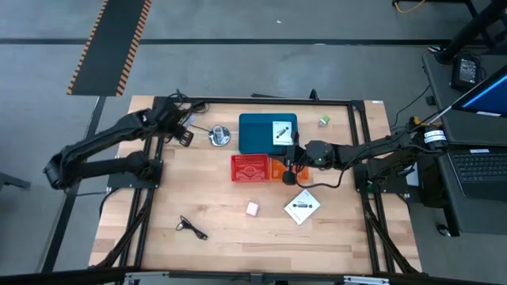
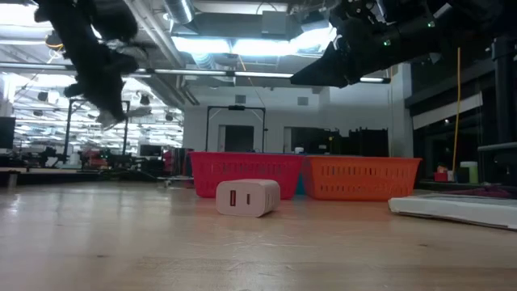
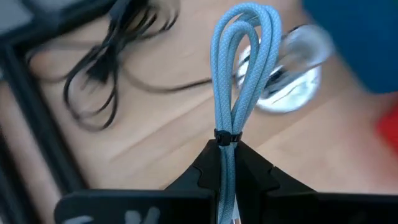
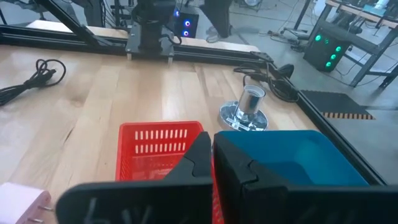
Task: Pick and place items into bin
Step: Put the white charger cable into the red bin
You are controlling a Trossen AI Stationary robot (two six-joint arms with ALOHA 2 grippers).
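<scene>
My left gripper (image 3: 227, 146) is shut on a light-blue bundled cable (image 3: 239, 74) and hangs above the table's far left part (image 1: 188, 133), close to the round silver disc (image 1: 219, 136). The blue bin (image 1: 257, 131) at the far middle holds a white card (image 1: 282, 131). My right gripper (image 4: 212, 146) is shut and empty, above the red basket (image 4: 158, 146) and the bin's near edge. A second white card (image 1: 302, 207), a pale cube (image 1: 253, 209), a thin black cable (image 1: 192, 228) and a green cube (image 1: 324, 121) lie on the wood. My left gripper pinches the blue cable bundle between its two fingers just behind the black tie (image 3: 226, 138). The fingers slant downward and lie along the bundle. The looped end (image 3: 245, 31) sticks out past the fingertips, and the bundle is lifted clear of the table.
An orange basket (image 1: 279, 168) stands against the red one. More black cable (image 3: 93, 68) lies tangled by the frame at the far left corner. A black frame rail (image 1: 261, 100) runs round the table. Bare wood lies along the near side.
</scene>
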